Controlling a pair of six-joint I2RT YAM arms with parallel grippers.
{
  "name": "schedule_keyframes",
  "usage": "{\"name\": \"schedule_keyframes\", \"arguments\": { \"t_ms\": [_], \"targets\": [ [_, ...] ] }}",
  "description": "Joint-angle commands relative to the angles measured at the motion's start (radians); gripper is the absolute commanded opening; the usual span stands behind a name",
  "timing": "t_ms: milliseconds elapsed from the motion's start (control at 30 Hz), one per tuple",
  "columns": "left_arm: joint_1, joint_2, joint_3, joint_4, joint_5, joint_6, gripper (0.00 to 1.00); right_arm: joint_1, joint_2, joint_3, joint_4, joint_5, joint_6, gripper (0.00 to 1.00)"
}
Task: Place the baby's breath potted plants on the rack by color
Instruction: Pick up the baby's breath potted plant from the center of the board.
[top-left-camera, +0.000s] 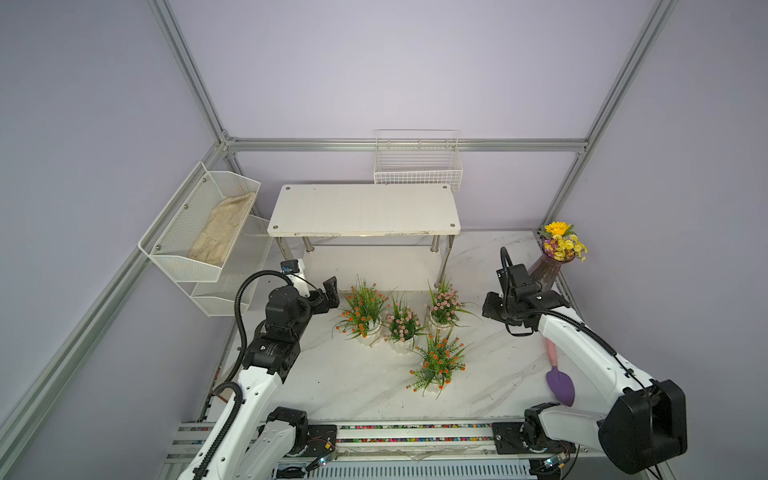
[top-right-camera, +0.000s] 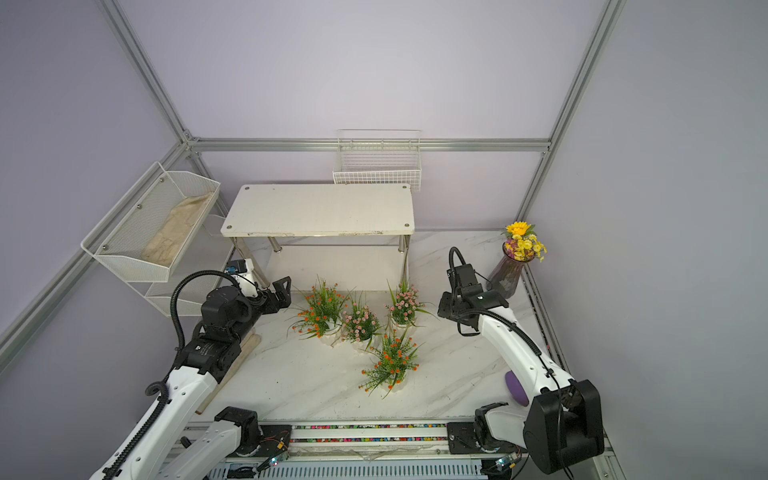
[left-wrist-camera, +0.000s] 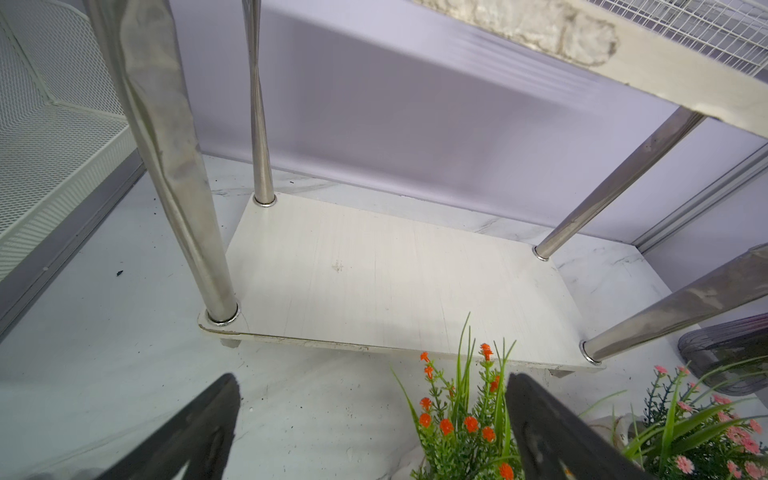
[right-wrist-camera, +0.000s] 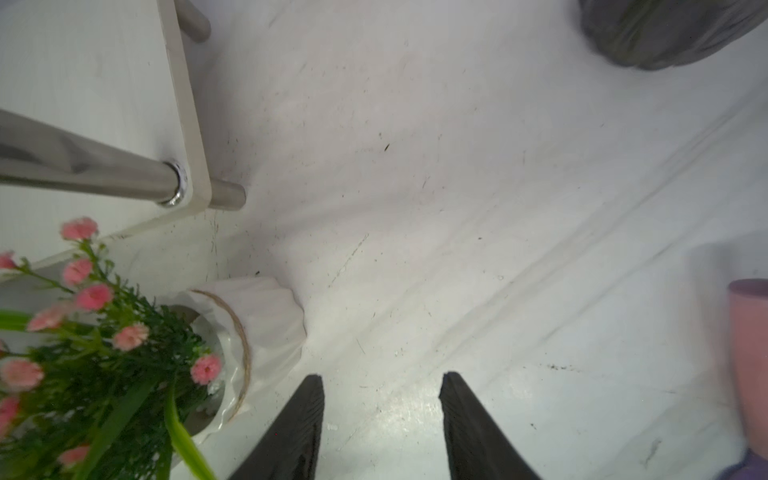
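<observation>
Top view | mesh basket (top-left-camera: 183, 226) holds cloth (top-left-camera: 222, 232) | left hand (top-left-camera: 332, 296), right hand (top-left-camera: 489, 307) both spread apart

Orange-flowered plants (top-left-camera: 361, 309) and pink-flowered plants (top-left-camera: 402, 322) are green with white pots; the table (top-left-camera: 353, 386) is grey-veined white.

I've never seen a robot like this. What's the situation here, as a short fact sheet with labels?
Rack: two shelves, both bare
Left fingers: open, empty, beside rear orange plant
Right fingers: open, empty, near rightmost pink plant
Other plants: front orange plant, middle pink plant
Where plants stand: all four on the marble table, in front of the rack
Sorted so far: none
</observation>
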Motion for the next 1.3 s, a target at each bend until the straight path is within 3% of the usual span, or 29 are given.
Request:
{"name": "schedule_keyframes", "arguments": {
  "t_ms": [0,400,667,1267],
  "targets": [
    [-0.005,-0.01,0.052,0.033,0.011,-0.012,1.0,0.048,0.015,-0.033,0.084,-0.078,0.041,0.49],
    [-0.01,-0.02,0.047,0.031,0.004,-0.028,1.0,0.106,0.104,-0.031,0.209,-0.14,0.034,0.49],
    [-0.013,-0.021,0.048,0.027,0.0,-0.029,1.0,0.155,0.161,0.005,0.208,-0.116,0.043,0.47],
    [-0.015,-0.02,0.038,0.027,0.001,-0.027,1.0,0.223,0.271,0.095,0.134,-0.031,0.057,0.28]
  ]
}}
